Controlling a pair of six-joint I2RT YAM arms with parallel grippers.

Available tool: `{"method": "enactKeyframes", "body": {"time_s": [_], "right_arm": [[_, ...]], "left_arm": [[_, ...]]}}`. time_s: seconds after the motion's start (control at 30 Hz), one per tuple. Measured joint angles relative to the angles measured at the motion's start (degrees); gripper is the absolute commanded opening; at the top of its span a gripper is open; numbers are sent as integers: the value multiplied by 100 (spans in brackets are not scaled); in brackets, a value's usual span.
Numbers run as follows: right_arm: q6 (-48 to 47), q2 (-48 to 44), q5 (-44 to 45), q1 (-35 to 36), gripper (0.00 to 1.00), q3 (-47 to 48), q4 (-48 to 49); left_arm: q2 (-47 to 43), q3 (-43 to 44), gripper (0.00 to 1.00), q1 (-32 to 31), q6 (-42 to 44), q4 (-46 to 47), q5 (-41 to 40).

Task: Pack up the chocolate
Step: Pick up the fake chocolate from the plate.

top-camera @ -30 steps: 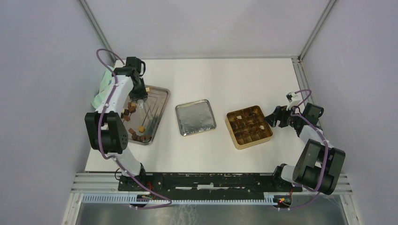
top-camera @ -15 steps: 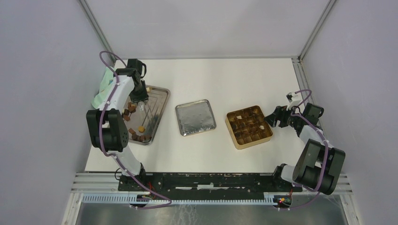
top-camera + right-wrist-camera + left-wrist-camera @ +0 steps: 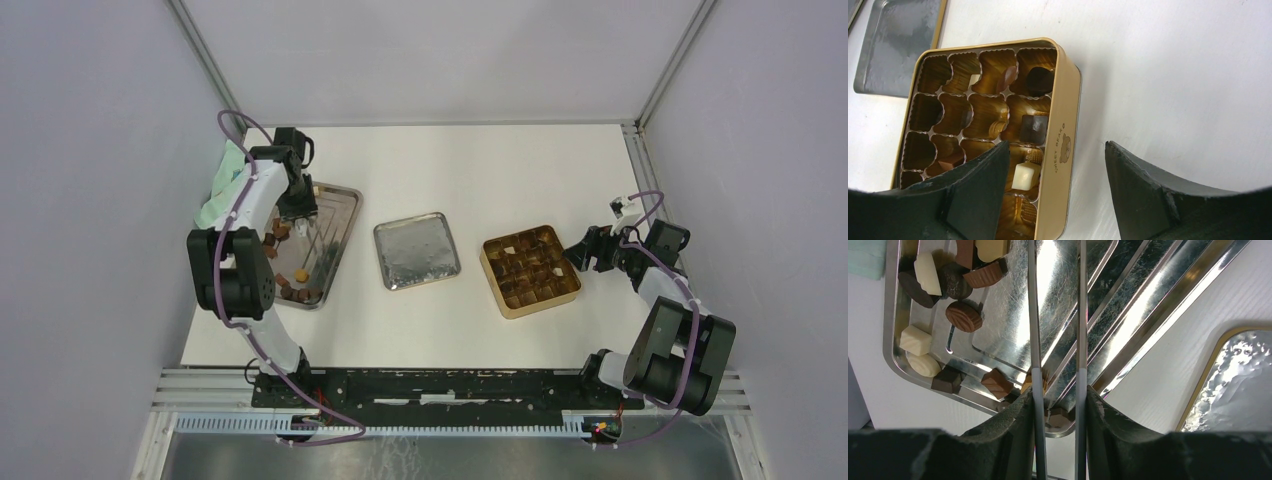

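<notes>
The left gripper (image 3: 1058, 405) is clamped partway on the long tweezers (image 3: 1034, 340). Their two prongs stand apart and reach forward over the steel tray (image 3: 889, 325), with the tips out of its view. The loose chocolate (image 3: 964, 316) lies in that tray, ahead of the gripper and off to one side. This looks like the pick-up step: the prongs must next be steered over one piece and squeezed. The right gripper (image 3: 1055, 150) waits wide and empty, the part-filled gold tin (image 3: 1068, 100) just ahead of it on the counter (image 3: 1173, 75).
</notes>
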Motion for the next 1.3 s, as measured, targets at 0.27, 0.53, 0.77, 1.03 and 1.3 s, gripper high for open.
{"method": "enactKeyframes", "body": {"time_s": [0.27,0.53,0.77,1.03,1.3], "right_arm": [[0,0,0,0,75,0,0],[0,0,0,0,75,0,0],[0,0,0,0,75,0,0],[0,0,0,0,75,0,0],[0,0,0,0,75,0,0]], "left_arm": [[146,24,43,0,4,4,4],[234,92,26,0,4,2,4],[234,109,2,0,4,4,11],[-114,-109,2,0,2,-7,136],[-1060,-566,2,0,-9,-37,621]]}}
